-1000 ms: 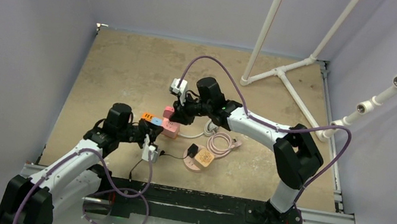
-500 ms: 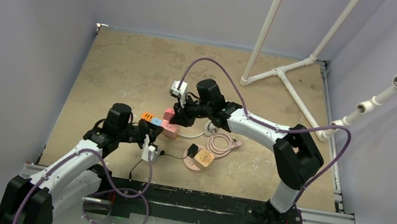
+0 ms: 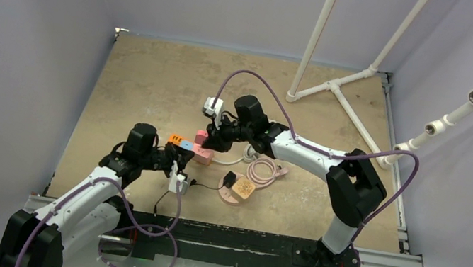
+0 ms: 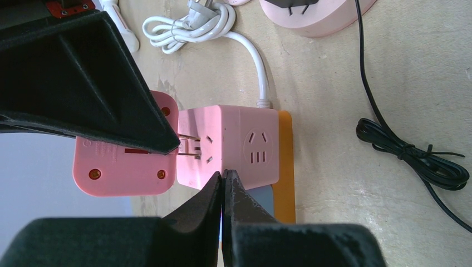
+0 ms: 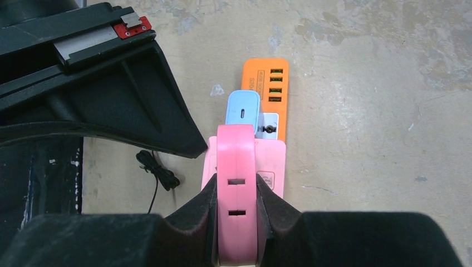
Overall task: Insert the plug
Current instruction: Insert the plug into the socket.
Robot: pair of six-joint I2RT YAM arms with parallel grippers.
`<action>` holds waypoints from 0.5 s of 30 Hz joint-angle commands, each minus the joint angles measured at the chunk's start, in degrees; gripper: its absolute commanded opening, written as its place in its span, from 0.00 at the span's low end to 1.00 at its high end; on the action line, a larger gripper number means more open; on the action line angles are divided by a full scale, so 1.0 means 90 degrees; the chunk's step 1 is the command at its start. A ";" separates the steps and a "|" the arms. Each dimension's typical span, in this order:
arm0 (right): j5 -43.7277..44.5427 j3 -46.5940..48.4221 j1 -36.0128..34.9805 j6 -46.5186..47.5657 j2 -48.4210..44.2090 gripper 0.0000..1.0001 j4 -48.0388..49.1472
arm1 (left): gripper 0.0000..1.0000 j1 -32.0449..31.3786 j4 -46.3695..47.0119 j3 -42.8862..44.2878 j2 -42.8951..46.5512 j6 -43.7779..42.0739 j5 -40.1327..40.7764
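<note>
A flat pink plug (image 5: pixel 236 211) is held on edge in my right gripper (image 5: pixel 236 186), which is shut on it. In the left wrist view the plug (image 4: pixel 119 164) sits just left of the pink cube socket (image 4: pixel 234 147). Its two metal prongs (image 4: pixel 188 146) bridge the small gap, and their tips meet the cube's side face. My left gripper (image 4: pixel 224 178) is shut and empty, with its tips pressed against the cube's near edge. From above, the plug (image 3: pixel 201 134) and the cube (image 3: pixel 203 154) lie between both grippers.
An orange USB strip (image 5: pixel 266 92) and a blue charger (image 5: pixel 243 108) lie against the cube. Nearby lie a white coiled cord (image 4: pixel 189 25), a pink cable coil (image 3: pixel 263 171), a pink round pad (image 3: pixel 239 191) and a thin black cord (image 4: pixel 412 156). A white pipe frame (image 3: pixel 334 84) stands at the back right.
My right gripper has edged slightly toward the cube with the plug. The left arm has not moved.
</note>
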State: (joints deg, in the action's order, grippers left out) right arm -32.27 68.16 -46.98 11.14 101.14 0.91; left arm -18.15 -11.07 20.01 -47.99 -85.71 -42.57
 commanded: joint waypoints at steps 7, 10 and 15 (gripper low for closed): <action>0.0139 -0.0113 -0.0131 0.0002 -0.0185 0.00 -0.0091 | 0.00 -0.0034 -0.0561 0.0047 -0.0025 -0.0091 0.0045; 0.0201 -0.0095 -0.0141 0.0022 -0.0183 0.00 -0.0091 | 0.00 -0.0034 -0.0566 0.0051 -0.0026 -0.0103 0.0040; 0.0254 -0.0076 -0.0196 0.0032 -0.0157 0.00 -0.0091 | 0.00 -0.0034 -0.0567 0.0074 -0.0064 -0.0100 0.0023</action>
State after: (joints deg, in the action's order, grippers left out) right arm -30.94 68.10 -47.81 11.16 101.08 0.95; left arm -18.15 -11.68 20.03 -47.72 -86.19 -42.57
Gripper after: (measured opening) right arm 0.230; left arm 0.003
